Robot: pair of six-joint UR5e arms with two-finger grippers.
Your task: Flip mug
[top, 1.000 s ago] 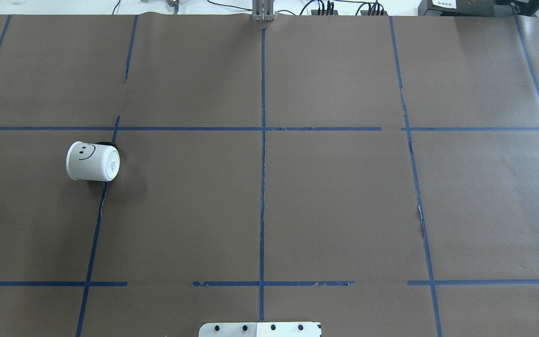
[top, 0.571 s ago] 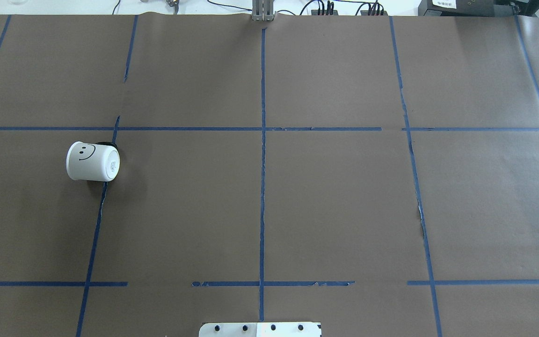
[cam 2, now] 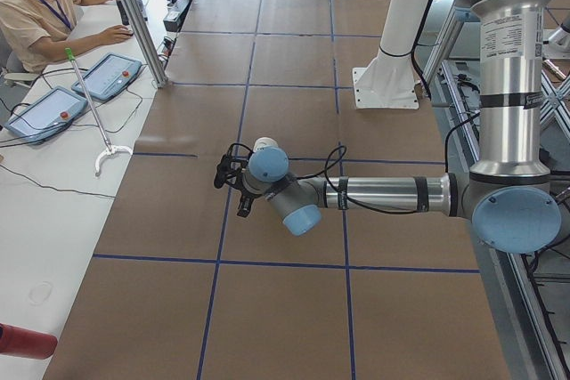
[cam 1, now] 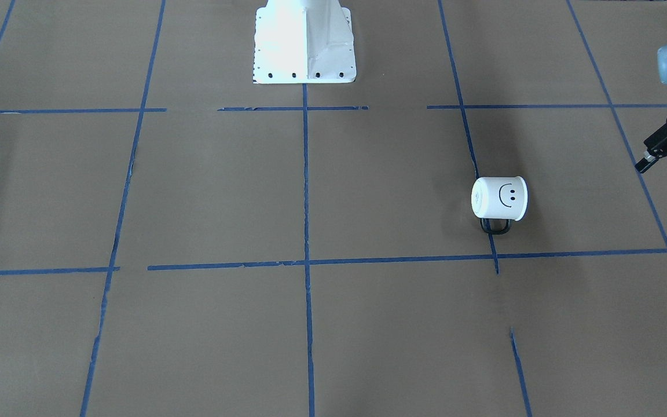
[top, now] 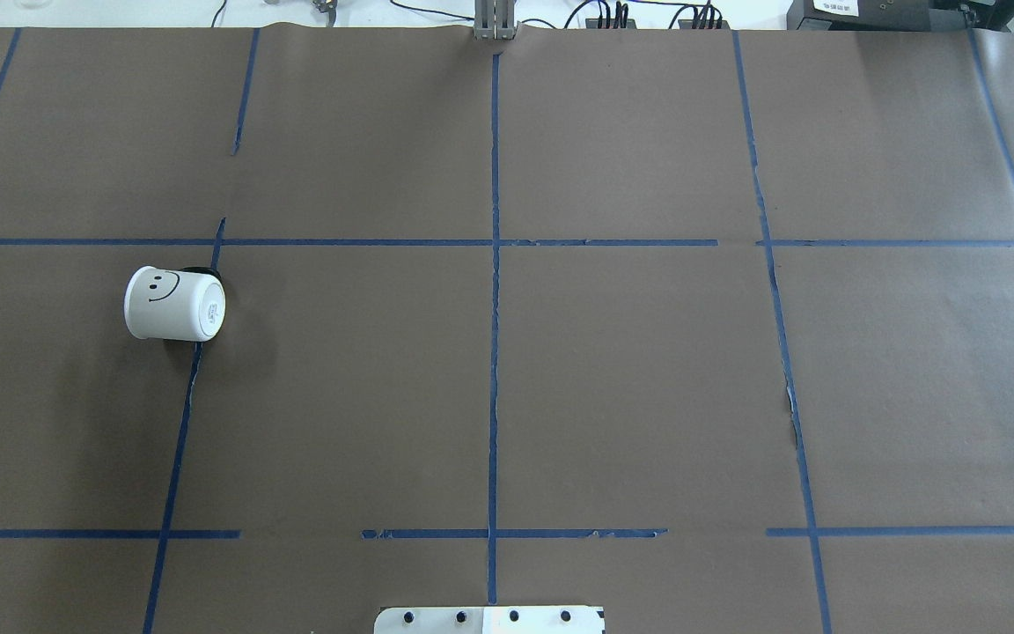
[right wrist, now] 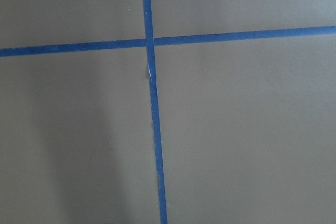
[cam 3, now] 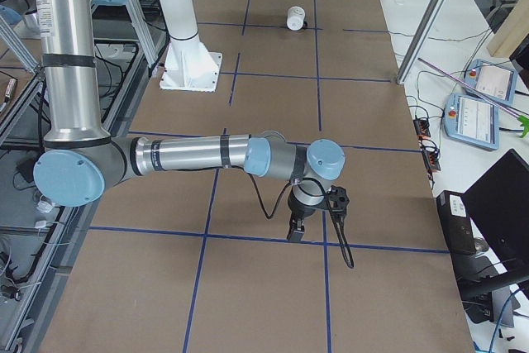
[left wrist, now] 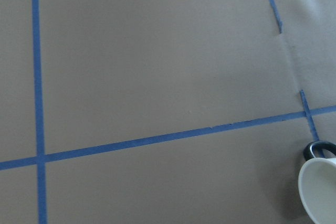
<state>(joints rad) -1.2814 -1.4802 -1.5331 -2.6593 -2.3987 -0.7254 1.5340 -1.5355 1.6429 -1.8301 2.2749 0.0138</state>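
Brown-papered worktop (top: pixel 630 370) carries the mug (top: pixel 174 304) on its side in the robot's left half, mouth turned toward the left claw (cam 1: pixel 662 172), which hangs near, spread and empty, presumably to approach the rim; the right claw (cam 3: pixel 294 232) is open too.

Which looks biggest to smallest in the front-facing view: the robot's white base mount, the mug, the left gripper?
1. White base mount: clearly largest, even though it is cut off by the top edge.
2-3. Mug and left gripper: about alike. The gripper is cropped at the right edge, so I won't rank them.
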